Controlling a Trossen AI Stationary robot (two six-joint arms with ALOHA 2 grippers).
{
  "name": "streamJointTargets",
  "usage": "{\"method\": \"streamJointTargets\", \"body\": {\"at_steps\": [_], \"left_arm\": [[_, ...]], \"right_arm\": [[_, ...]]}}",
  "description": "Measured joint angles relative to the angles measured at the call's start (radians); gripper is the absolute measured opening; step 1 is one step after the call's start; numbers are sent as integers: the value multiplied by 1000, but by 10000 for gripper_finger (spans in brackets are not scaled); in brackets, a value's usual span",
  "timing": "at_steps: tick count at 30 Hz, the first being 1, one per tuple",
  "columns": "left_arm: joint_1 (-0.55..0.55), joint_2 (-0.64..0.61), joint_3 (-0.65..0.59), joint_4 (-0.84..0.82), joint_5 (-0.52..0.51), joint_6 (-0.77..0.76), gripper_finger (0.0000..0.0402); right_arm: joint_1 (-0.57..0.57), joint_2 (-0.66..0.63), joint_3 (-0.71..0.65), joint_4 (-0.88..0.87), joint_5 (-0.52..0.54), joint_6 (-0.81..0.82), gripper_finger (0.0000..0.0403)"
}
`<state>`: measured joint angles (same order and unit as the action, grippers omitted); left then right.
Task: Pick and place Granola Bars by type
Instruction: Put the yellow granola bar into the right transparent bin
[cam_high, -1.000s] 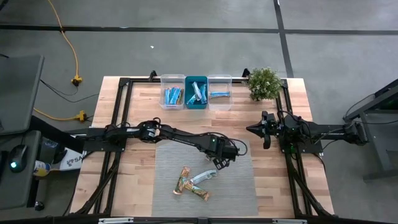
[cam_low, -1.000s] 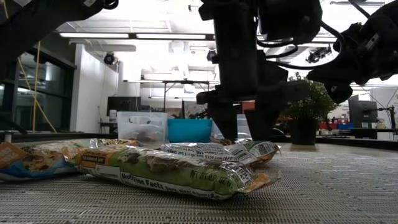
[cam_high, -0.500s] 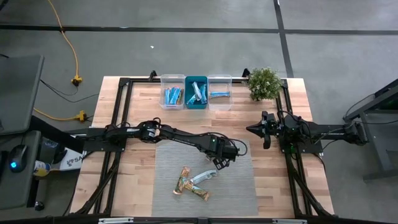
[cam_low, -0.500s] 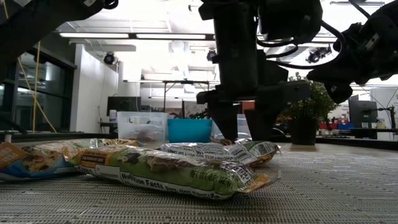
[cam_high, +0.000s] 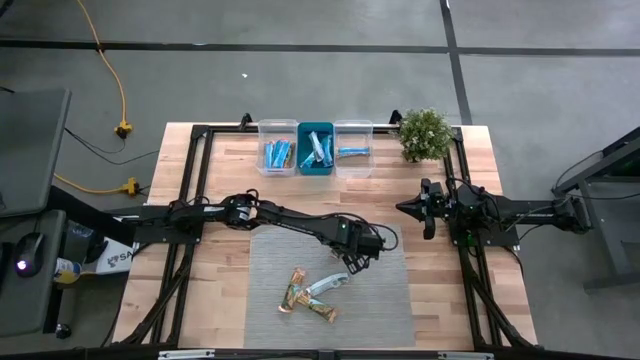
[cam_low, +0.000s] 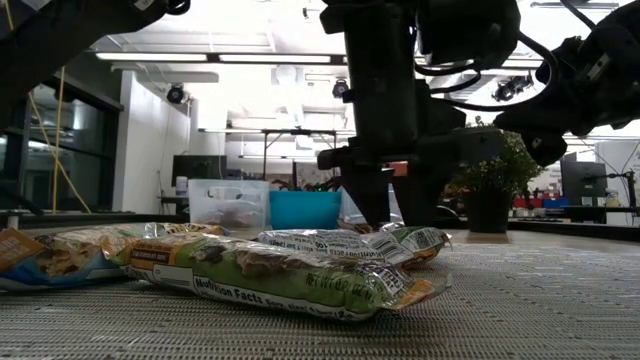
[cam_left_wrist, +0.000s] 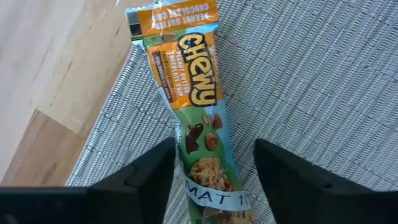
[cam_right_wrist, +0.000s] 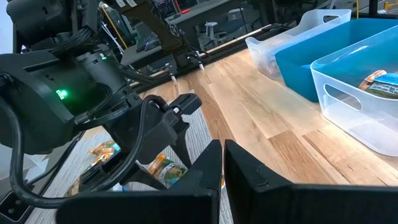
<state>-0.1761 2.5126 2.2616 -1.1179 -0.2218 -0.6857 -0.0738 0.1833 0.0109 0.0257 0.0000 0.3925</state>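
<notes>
- High view: the wooden table (cam_high: 225, 160) carried a grey woven mat (cam_high: 385, 305) at its front middle. The left gripper (cam_high: 355, 262) reached over the mat, just above the far end of a silvery-white granola bar (cam_high: 328, 284). Two tan-green-orange granola bars (cam_high: 296, 291) lay beside it, one touching its near end. Along the table's back edge stood a clear bin (cam_high: 277, 148), a teal bin (cam_high: 316, 148) and a second clear bin (cam_high: 353, 148), each holding blue-wrapped bars, with a small potted plant (cam_high: 425, 134) at the back right corner. The right gripper (cam_high: 428, 208) waited near the table's right edge, off the mat.
- Low view: the left gripper (cam_low: 392, 205) hung with its fingers spread apart, tips just above the bars on the mat.
- Left wrist view: a Chewy bar (cam_left_wrist: 196, 118) with an orange and green wrapper lay on the mat between the parted fingers (cam_left_wrist: 140, 180), not gripped, one end close to the mat's edge.
- Right wrist view: the right gripper's fingers (cam_right_wrist: 208, 174) were pressed together, holding nothing, over bare wood.
</notes>
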Motion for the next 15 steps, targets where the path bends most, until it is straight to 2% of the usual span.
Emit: {"method": "streamJointTargets", "body": {"at_steps": [15], "left_arm": [[0, 0, -1, -10, -24, 8, 101]], "right_arm": [[0, 0, 0, 0, 0, 0, 0]]}}
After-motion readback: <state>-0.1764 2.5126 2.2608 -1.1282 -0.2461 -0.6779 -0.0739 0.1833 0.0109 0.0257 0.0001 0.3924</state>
